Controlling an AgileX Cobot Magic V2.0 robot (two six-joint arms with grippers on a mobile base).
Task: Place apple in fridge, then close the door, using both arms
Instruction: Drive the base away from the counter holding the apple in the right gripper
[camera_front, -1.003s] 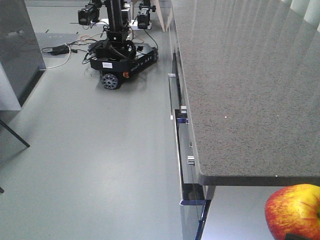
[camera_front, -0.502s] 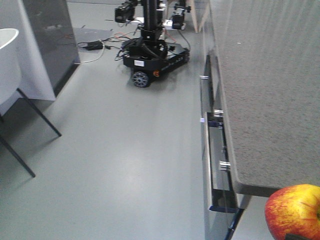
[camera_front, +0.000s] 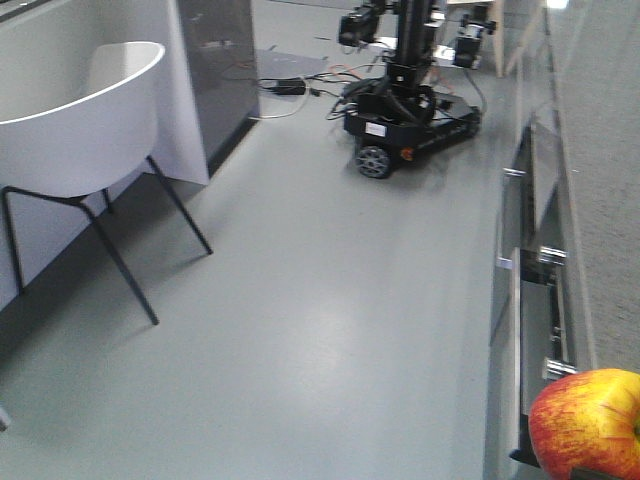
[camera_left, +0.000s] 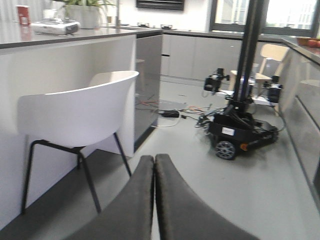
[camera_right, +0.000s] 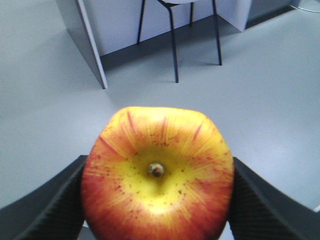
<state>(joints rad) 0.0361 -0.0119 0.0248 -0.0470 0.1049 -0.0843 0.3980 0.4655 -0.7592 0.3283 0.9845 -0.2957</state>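
Counter (camera_front: 612, 240) has slid right; right claw (camera_right: 156, 202) grips apple (camera_right: 157, 160), left claw (camera_left: 154, 195) seemingly closed.

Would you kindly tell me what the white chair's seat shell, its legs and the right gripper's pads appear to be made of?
Seat shell: likely moulded plastic, since it is one smooth, matte white curved piece.
Legs: probably thin metal rod or tube, painted black.
Right gripper pads, shut on the apple: seemingly black rubber or textured plastic, with a fine dimpled grid.
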